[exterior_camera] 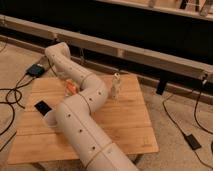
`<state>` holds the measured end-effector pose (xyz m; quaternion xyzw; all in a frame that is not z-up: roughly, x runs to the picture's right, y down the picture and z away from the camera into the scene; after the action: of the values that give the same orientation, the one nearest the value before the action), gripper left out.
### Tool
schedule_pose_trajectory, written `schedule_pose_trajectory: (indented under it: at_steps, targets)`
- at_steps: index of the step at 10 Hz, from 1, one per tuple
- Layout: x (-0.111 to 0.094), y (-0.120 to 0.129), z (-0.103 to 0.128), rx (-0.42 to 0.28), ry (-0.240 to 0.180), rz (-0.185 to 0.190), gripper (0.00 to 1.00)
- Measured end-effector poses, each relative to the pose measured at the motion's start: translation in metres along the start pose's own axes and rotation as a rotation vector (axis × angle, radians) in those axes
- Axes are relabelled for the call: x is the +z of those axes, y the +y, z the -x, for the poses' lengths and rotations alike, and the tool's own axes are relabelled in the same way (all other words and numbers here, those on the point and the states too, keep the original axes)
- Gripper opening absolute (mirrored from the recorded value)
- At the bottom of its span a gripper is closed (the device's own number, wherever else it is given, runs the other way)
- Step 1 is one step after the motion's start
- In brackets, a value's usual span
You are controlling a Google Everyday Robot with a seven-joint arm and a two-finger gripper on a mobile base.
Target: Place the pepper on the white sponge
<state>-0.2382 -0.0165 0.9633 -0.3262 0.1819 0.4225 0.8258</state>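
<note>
The pepper (72, 89) shows only as a small orange-red patch on the left part of the wooden table (125, 125), just left of my arm. My gripper (67, 85) is low over the table right at the pepper, mostly hidden behind my own white arm (82, 120), which reaches from the bottom of the view up to an elbow at the upper left and folds back down. Whether the gripper holds the pepper does not show. The white sponge is hidden or out of view.
A small upright white bottle (116, 85) stands near the table's far edge. A white paper cup (49, 119) peeks out left of my arm, with a flat black device (42, 106) beside it. Cables (10, 95) lie on the floor at the left and right.
</note>
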Motion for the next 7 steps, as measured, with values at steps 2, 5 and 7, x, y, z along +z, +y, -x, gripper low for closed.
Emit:
schedule_pose_trajectory:
  at_steps: [2, 5, 7]
  targets:
    - [-0.0003, -0.0020, 0.0004, 0.001, -0.004, 0.001, 0.80]
    - [-0.0010, -0.0036, 0.0012, 0.002, -0.010, 0.003, 0.80]
    - [-0.0033, -0.0035, 0.0008, -0.001, -0.010, 0.007, 0.80]
